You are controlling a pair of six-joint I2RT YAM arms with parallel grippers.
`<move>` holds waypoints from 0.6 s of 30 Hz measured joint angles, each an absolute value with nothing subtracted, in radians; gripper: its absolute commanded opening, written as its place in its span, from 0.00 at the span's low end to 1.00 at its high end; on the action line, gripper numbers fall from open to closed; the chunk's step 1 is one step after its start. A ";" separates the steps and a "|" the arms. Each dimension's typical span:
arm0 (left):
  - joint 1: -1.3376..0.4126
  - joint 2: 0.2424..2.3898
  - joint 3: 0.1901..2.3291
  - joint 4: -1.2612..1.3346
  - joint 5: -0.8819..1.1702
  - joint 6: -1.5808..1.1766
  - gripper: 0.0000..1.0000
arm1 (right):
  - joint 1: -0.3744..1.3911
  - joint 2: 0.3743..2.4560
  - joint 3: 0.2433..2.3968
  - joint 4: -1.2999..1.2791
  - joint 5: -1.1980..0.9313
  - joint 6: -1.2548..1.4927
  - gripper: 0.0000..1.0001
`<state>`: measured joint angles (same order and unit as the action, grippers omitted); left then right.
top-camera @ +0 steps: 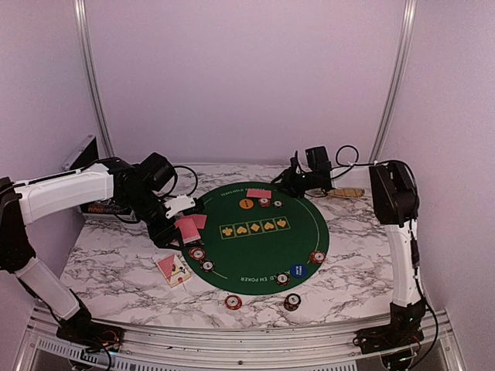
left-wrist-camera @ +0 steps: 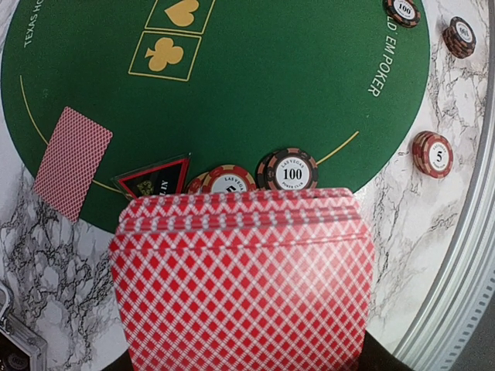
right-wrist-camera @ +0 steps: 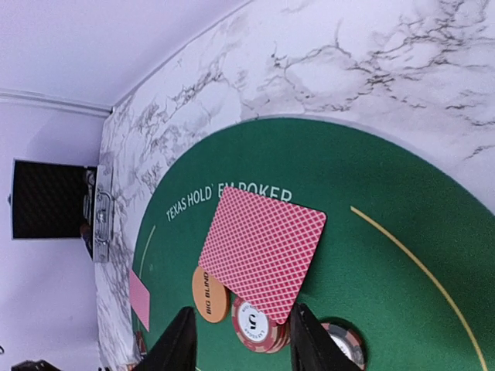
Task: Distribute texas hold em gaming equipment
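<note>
At the left rim of the round green felt mat (top-camera: pixel 255 239), the left gripper (top-camera: pixel 186 224) pinches a thick deck of red-backed playing cards (left-wrist-camera: pixel 240 286) above a dark triangular marker button (left-wrist-camera: pixel 158 178) and 2 round poker chip stacks (left-wrist-camera: pixel 288 170). At the mat's far rim, the right gripper (right-wrist-camera: pixel 241 344) hangs with its fingers spread next to 1 face-down red-backed card (right-wrist-camera: pixel 261 251), just beside an orange round "BIG BLIND" button (right-wrist-camera: pixel 210 294).

Marble table (top-camera: pixel 108 267) carries a green mat (top-camera: pixel 255 251), two chip stacks (top-camera: pixel 233 301) (off it) and cards (top-camera: pixel 172 269).

High rear overview; two close wrist views, probably downward, over mat (top-camera: pixel 255 255).
</note>
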<state>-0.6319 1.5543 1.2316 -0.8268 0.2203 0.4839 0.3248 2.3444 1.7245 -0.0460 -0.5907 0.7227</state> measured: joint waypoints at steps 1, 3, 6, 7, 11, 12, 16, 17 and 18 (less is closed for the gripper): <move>-0.632 1.554 1.232 -0.827 0.220 0.482 0.00 | 0.326 2.328 1.721 -0.055 -0.583 0.712 0.55; -0.632 1.554 1.232 -0.827 0.220 0.482 0.00 | 0.331 2.291 1.707 -0.066 -0.569 0.699 0.63; -0.632 1.554 1.232 -0.827 0.221 0.482 0.00 | 0.344 2.219 1.659 -0.070 -0.543 0.677 0.76; -0.632 1.554 1.232 -0.827 0.220 0.482 0.00 | 0.351 2.192 1.641 -0.071 -0.533 0.674 0.80; -0.632 1.554 1.232 -0.827 0.221 0.482 0.00 | 0.398 2.085 1.551 -0.068 -0.498 0.656 0.95; -0.632 1.554 1.232 -0.827 0.221 0.482 0.00 | 0.416 2.057 1.526 -0.067 -0.490 0.652 0.98; -0.632 1.554 1.232 -0.827 0.227 0.482 0.00 | 0.501 1.963 1.434 -0.054 -0.480 0.651 0.99; -0.632 1.554 1.232 -0.827 0.228 0.482 0.00 | 0.519 1.946 1.414 -0.052 -0.480 0.651 0.99; -0.632 1.554 1.232 -0.827 0.228 0.482 0.00 | 0.542 1.926 1.390 -0.047 -0.480 0.654 0.99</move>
